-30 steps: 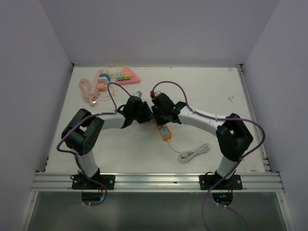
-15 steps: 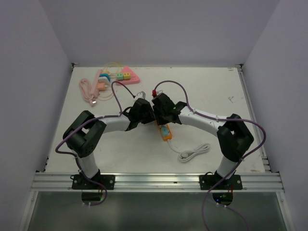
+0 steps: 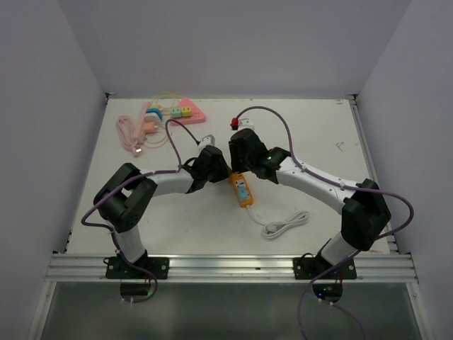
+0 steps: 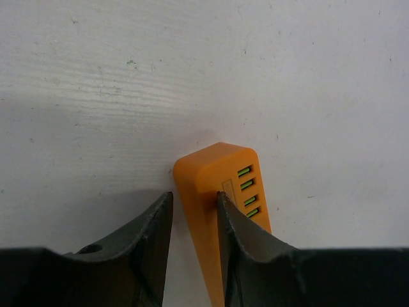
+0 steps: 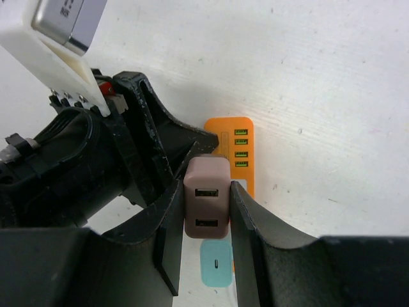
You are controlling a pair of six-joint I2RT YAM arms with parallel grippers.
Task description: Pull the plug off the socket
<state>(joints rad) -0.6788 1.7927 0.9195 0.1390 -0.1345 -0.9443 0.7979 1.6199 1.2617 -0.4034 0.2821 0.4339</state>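
The mauve block-shaped USB plug (image 5: 206, 204) sat pinched between the two fingers of the right claw (image 5: 208, 183), which was closed narrowly on its side faces with its two ports facing the wrist camera. It was directly over the orange plastic socket strip (image 5: 238, 137). From that view it looked raised off the strip's face, though whether the prongs were fully clear could not be told.

The left claw (image 4: 193, 199) was clamped on the far end of the strip (image 4: 220, 182), pinning it flat to the white tabletop (image 3: 318, 134). In the overhead view the strip (image 3: 242, 190) lay near the middle of the tabletop, between the two arms, with its white cable (image 3: 283, 225) coiled beside it toward the near edge.

To do this step well, the pull should probably run straight away from the socket face, without twisting, while the left claw holds the strip down firmly. A slanted pull could bind the prongs or drag the strip by its cable.
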